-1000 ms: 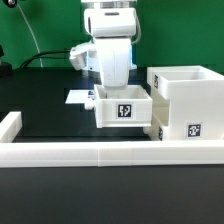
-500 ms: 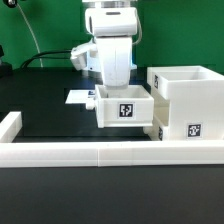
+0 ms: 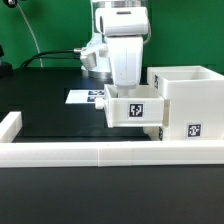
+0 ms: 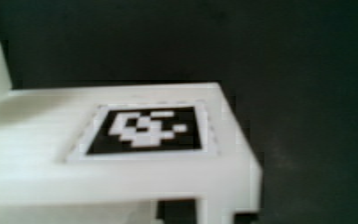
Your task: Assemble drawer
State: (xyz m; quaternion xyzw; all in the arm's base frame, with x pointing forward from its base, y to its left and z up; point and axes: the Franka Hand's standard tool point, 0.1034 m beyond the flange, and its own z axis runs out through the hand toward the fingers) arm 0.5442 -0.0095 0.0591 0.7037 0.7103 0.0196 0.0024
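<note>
My gripper (image 3: 131, 88) reaches down into a small white open-top tray (image 3: 135, 108) with a black-and-white tag on its front wall, and is shut on it. The tray is close against the side of the large white drawer housing (image 3: 186, 92) that faces the exterior view's left; I cannot tell whether they touch. The housing carries a tag low on its front. In the wrist view a white tagged wall (image 4: 149, 130) fills the lower left, and the rest of the picture is mostly dark.
A long low white border rail (image 3: 90, 152) runs along the front and turns back at the exterior view's left (image 3: 9, 126). The marker board (image 3: 84, 97) lies on the black table behind the tray. A green backdrop and cables stand at the back.
The arm and the tray it holds have moved toward the exterior view's right, closing the gap to the housing. The housing and rail have not moved.
</note>
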